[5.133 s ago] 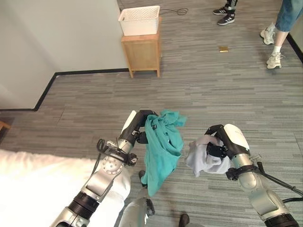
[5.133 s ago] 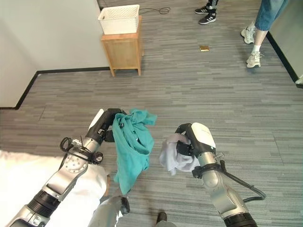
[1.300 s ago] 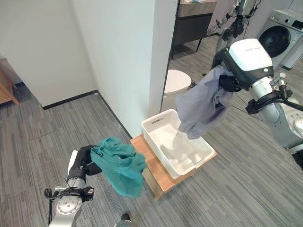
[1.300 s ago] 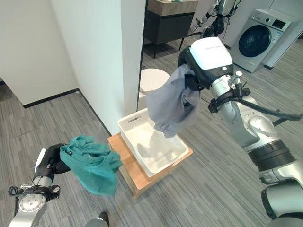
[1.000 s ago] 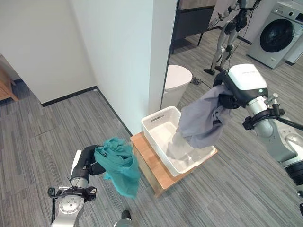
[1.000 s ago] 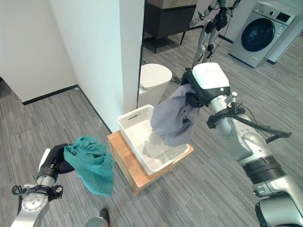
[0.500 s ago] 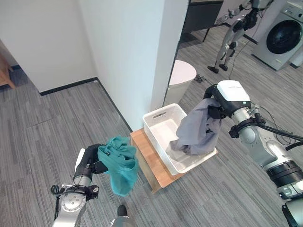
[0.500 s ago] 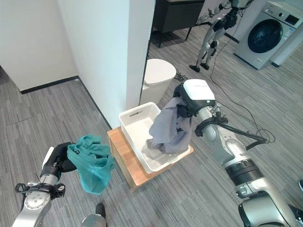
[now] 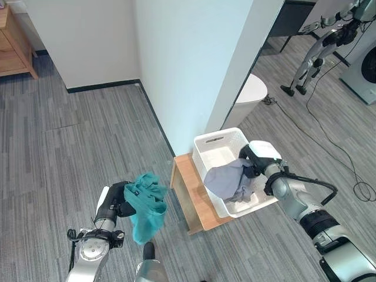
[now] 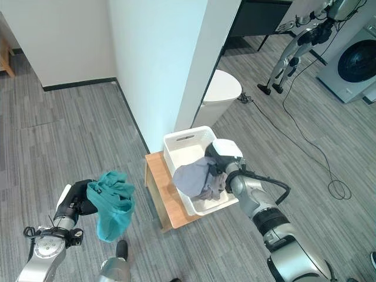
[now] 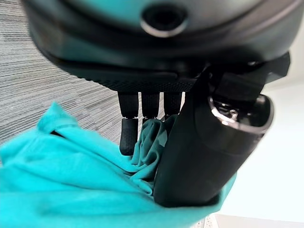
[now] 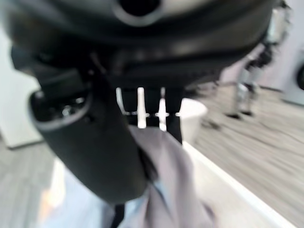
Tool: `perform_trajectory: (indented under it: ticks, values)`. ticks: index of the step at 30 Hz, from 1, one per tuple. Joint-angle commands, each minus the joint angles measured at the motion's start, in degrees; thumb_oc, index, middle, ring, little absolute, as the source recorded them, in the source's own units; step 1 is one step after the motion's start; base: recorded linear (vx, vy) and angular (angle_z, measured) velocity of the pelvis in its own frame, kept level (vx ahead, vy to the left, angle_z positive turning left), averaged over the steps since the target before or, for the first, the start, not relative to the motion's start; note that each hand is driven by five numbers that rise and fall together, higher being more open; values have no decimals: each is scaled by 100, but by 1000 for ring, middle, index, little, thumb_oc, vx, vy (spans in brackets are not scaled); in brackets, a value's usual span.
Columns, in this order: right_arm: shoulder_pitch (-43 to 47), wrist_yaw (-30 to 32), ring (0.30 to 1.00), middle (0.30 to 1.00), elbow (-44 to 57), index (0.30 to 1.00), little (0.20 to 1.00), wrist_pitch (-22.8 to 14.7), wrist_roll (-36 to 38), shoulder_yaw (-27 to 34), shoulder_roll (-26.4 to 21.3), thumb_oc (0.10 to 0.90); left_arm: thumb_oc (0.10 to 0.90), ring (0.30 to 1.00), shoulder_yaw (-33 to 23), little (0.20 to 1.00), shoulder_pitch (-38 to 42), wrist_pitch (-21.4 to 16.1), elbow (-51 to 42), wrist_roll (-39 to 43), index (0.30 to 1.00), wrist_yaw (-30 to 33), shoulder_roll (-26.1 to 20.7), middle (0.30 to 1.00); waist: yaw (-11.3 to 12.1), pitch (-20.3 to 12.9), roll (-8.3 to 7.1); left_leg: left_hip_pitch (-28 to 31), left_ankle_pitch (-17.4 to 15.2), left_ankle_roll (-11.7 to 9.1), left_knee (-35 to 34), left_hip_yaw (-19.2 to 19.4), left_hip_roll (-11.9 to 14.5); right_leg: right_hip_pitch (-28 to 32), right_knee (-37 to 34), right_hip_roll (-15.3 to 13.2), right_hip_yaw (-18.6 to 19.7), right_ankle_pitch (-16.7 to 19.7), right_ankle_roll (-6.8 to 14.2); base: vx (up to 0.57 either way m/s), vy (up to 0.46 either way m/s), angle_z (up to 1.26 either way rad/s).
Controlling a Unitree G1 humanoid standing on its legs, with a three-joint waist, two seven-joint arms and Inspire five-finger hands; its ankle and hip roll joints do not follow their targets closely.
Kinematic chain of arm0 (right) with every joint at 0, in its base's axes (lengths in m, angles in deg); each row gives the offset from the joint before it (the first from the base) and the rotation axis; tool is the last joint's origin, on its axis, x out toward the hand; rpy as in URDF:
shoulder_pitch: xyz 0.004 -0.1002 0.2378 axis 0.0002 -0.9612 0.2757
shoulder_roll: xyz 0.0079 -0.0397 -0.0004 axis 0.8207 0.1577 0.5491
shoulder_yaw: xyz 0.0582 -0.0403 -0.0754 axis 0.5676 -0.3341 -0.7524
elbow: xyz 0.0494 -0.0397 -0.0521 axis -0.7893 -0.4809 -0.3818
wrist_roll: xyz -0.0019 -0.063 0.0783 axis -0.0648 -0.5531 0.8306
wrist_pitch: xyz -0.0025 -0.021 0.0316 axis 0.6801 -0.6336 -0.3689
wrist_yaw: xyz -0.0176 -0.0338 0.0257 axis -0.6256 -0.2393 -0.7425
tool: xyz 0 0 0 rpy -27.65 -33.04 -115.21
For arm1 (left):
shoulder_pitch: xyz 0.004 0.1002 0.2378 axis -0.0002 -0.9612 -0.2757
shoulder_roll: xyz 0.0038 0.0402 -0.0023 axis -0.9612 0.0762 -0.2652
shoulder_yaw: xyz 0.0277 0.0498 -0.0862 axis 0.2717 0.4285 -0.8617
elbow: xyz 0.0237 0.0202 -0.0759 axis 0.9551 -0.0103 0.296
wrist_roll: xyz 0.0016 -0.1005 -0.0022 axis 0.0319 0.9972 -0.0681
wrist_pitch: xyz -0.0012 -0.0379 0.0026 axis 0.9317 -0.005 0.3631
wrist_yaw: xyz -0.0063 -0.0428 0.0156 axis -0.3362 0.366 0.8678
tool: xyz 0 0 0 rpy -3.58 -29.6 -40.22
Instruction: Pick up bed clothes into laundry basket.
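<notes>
Right hand [image 9: 254, 162] clutched the grey garment [image 9: 229, 180] inside the basket [image 9: 212, 141], likely to drop it; at 8 o'clock, left hand [image 9: 120, 201] gripped the teal garment [image 9: 145, 202], waiting.

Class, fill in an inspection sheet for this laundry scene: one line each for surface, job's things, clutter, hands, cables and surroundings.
Surface: grey striped floor; a small wooden stand carries the white laundry basket.
Job's things: grey garment lowered into the basket; teal garment hanging in the air, left of the stand.
Clutter: nothing seen.
Hands: left hand shut on the teal garment; right hand at the basket, gripping the grey garment.
Cables: a thin black cable trails across the floor at the right.
Surroundings: white wall corner, white round bin behind the basket, another humanoid robot, washing machine, wooden furniture at far left.
</notes>
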Motion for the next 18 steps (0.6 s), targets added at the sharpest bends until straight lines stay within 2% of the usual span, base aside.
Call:
perform_trajectory:
  ticks: [1, 5, 13, 15, 16, 17, 18]
  values:
    - [674, 377, 900, 900, 132, 900, 900, 85, -66, 337, -551, 800, 400, 300, 200, 300, 507, -760, -578, 122, 300, 45, -226, 300, 83, -240, 203, -22, -387, -219, -437, 174, 412, 648, 35, -431, -174, -849, 399, 2, 34, -7]
    - [638, 407, 900, 900, 405, 900, 900, 126, -468, 374, -699, 800, 400, 300, 190, 300, 530, -764, -585, 89, 300, 57, -173, 300, -21, -313, 274, 77, -449, -197, -437, 212, 353, 702, 35, -494, -162, -809, 427, 17, 33, -5]
    - [904, 645, 900, 900, 483, 900, 900, 144, -408, 532, -1023, 800, 400, 300, 250, 300, 581, -809, -616, 52, 300, 47, -210, 300, -136, -401, 321, 191, -491, -192, -437, 280, 330, 760, 35, -541, -180, -758, 461, 4, 5, -2]
    - [830, 958, 900, 900, 926, 900, 900, 158, -286, 938, -1176, 800, 400, 300, 219, 300, 619, -818, -686, -14, 300, 87, -222, 300, -246, -444, 353, 272, -521, -179, -437, 315, 329, 794, 35, -557, -153, -746, 470, 14, 15, -6]
    - [816, 954, 900, 900, 937, 900, 900, 161, -289, 949, -1178, 800, 400, 300, 224, 300, 620, -818, -687, -14, 300, 88, -225, 300, -241, -443, 352, 274, -522, -179, -437, 315, 328, 796, 35, -557, -153, -746, 471, 18, 13, -7]
    - [632, 1316, 900, 900, 1552, 900, 900, 113, -354, 1341, -1261, 800, 400, 300, 100, 300, 683, -831, -768, -236, 300, 159, -231, 300, -393, -482, 401, 337, -567, -160, -437, 334, 315, 796, 35, -564, -98, -741, 474, 0, 0, 0]
    - [327, 1421, 900, 900, 1981, 900, 900, 103, -453, 1671, -1285, 800, 400, 300, 41, 300, 725, -851, -831, -373, 300, 223, -271, 300, -441, -497, 416, 379, -591, -148, -437, 333, 306, 815, 35, -568, -75, -743, 476, 0, 0, 0]
